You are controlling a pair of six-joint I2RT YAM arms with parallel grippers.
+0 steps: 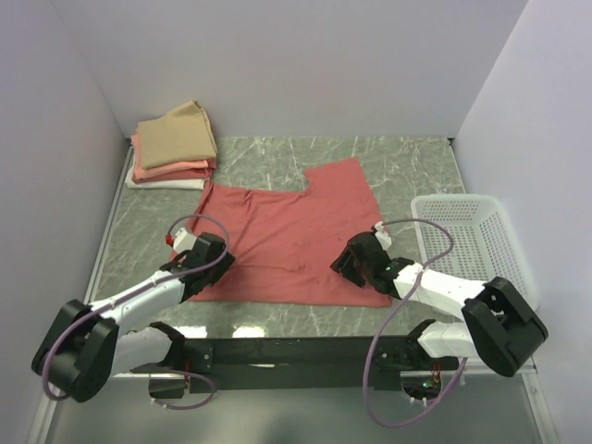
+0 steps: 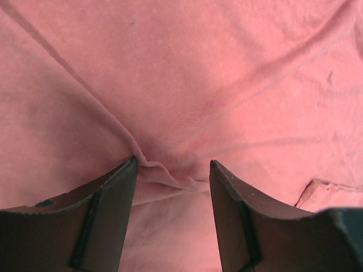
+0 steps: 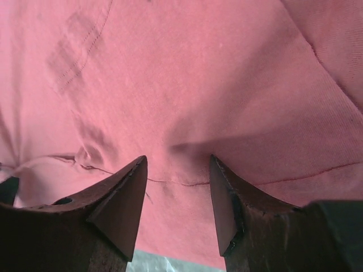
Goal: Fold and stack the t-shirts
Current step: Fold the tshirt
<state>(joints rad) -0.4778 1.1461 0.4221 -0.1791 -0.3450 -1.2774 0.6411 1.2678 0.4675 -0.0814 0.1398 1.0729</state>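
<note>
The salmon-red t-shirt lies spread flat in the middle of the table, one sleeve reaching toward the back right. My left gripper rests on its near left edge. In the left wrist view the left gripper is open, and a small ridge of the t-shirt sits between its fingertips. My right gripper is on the near right edge. From the right wrist, the right gripper is open over the t-shirt's hem seam, with nothing pinched. Folded tan, salmon-pink and white t-shirts are stacked at the back left.
A white perforated basket stands at the right edge of the table, close to my right arm. Grey walls enclose the marble-patterned table on the left, back and right. A black rail runs along the near edge.
</note>
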